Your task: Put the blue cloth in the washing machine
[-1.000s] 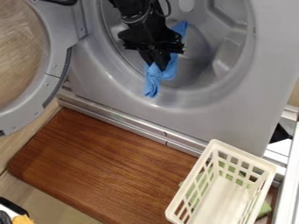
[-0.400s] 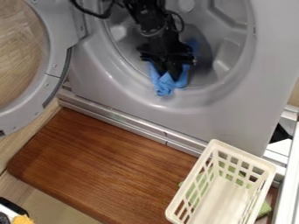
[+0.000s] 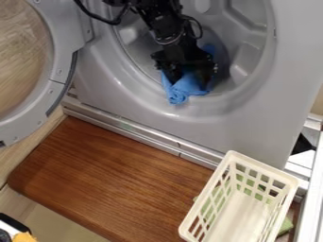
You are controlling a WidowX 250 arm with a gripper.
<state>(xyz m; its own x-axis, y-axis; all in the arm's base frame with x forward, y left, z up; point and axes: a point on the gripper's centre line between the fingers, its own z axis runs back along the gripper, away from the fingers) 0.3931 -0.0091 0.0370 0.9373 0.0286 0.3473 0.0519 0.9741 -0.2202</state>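
Past the cream plastic openwork basket (image 3: 243,220), the crumpled blue cloth (image 3: 183,90) lies in the grey washing machine (image 3: 249,125), at its round mouth's lower edge, under the black two-finger gripper (image 3: 189,81), whose jaws stand apart, unclenched.

Crumpled blue fabric cloth (image 3: 181,91) in the round mouth of a grey front-loading washing machine (image 3: 208,127)
The cloth lies bunched at the opening's lower rim, a folded end toward the front; the machine's round door (image 3: 61,78) stands wide open.
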